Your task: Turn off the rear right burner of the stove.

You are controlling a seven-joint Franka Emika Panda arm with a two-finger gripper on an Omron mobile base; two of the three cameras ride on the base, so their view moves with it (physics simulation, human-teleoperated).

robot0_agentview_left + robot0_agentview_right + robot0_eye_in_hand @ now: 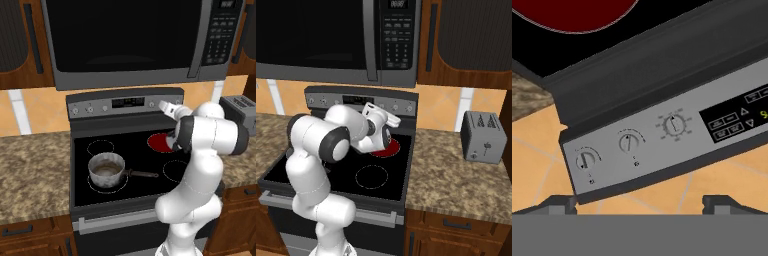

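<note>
The jaws (640, 202) stand spread wide, holding and touching nothing, their tips apart at the bottom of the hand view and aimed at the right end of the stove's (80, 150) back panel (662, 145). Three knobs (629, 143) sit there in a row beside the display (737, 117). The rear right burner (159, 142) glows solid red, just under the hand. A pot (106, 171) sits front left; a toaster (483, 136) stands on the worktop (456, 180).

No text can be read: the stove (125, 150) display (128, 102) and the microwave (341, 40) keypad (396, 42) are blurred
</note>
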